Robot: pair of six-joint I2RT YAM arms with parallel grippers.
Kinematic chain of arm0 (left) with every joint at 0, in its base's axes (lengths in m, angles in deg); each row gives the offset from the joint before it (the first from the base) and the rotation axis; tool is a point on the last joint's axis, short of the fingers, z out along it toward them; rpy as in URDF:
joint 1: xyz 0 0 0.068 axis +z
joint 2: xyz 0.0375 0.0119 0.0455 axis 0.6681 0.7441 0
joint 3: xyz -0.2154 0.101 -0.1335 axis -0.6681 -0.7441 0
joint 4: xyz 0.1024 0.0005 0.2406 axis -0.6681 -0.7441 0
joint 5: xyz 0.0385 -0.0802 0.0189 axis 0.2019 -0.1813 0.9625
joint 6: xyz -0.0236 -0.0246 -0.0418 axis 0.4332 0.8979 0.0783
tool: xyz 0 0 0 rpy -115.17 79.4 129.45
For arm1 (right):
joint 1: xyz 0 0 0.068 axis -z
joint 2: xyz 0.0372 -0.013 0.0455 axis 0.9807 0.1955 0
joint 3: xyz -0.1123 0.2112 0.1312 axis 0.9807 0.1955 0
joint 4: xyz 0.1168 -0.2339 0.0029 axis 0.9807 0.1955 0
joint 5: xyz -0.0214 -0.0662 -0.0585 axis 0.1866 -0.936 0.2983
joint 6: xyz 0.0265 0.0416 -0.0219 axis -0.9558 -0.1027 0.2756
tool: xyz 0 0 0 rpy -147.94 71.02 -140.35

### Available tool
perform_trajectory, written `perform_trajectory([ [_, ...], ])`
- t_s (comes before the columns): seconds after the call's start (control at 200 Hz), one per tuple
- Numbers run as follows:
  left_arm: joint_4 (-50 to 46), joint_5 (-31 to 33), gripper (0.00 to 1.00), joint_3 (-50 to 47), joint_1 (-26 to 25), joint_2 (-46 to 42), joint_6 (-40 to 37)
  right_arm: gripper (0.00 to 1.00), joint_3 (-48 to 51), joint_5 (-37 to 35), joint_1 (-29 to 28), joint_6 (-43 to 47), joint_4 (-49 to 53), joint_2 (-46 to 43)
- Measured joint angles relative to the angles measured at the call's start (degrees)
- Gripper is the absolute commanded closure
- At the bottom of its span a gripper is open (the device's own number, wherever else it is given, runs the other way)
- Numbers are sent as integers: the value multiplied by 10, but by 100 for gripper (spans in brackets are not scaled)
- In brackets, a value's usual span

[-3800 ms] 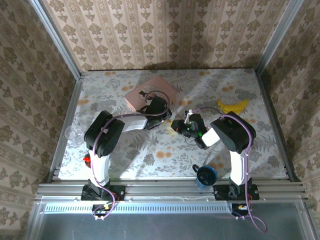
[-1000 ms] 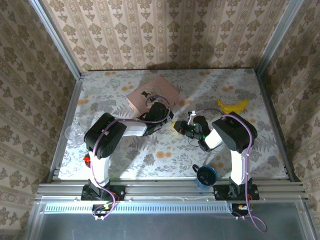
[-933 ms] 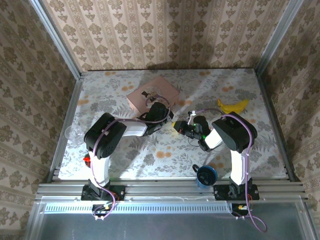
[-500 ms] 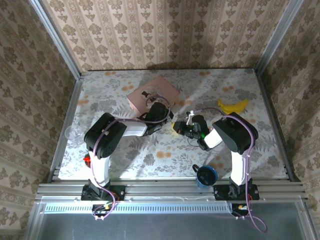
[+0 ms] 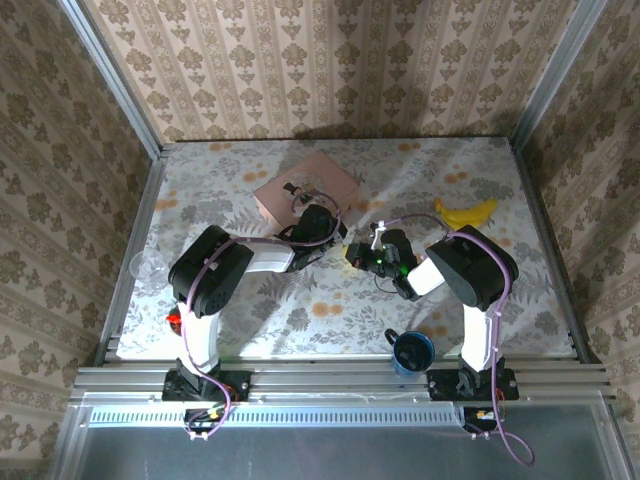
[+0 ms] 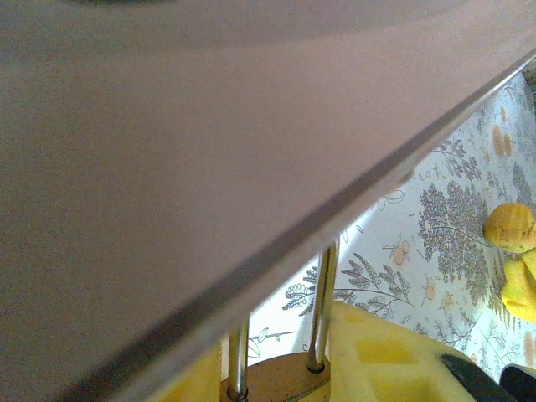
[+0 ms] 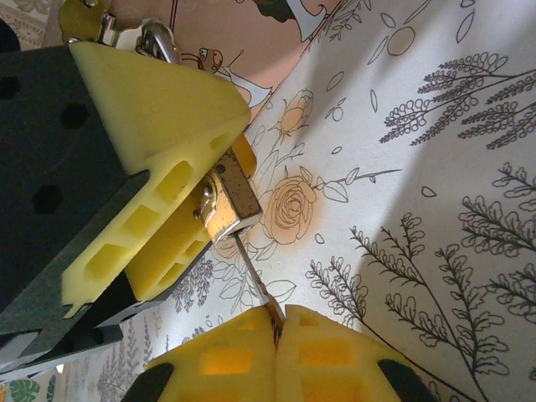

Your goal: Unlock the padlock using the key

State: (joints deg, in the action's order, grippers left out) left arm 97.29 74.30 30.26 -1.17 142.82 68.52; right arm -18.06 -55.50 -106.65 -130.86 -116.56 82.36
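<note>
The small brass padlock (image 7: 228, 201) is clamped between the yellow pads (image 7: 159, 167) of my left gripper (image 5: 335, 238), which is shut on its body. In the left wrist view the padlock's brass top (image 6: 280, 381) and its two silvery shackle legs (image 6: 322, 306) rise between that gripper's pads (image 6: 385, 360). My right gripper (image 7: 276, 328) is shut on the key (image 7: 251, 268). The thin blade runs from its pads up to the underside of the padlock. From above, the right gripper (image 5: 368, 252) and the left gripper meet tip to tip at mid-table.
A pink box (image 5: 305, 190) lies just behind the left gripper, and its edge (image 6: 209, 167) looms close in the left wrist view. A yellow banana (image 5: 465, 212) rests at the right. A blue mug (image 5: 412, 350) stands near the right arm's base.
The right gripper has hardly moved, with the key still at the padlock. The left gripper has stayed in place, still shut on the padlock.
</note>
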Motion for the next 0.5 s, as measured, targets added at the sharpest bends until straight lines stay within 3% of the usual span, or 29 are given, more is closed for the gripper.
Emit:
perform_trajectory([
  [0.5, -18, -15, 100, 12, 0, 0, 12, 100, 26, -32, -6, 10, -35, -3],
])
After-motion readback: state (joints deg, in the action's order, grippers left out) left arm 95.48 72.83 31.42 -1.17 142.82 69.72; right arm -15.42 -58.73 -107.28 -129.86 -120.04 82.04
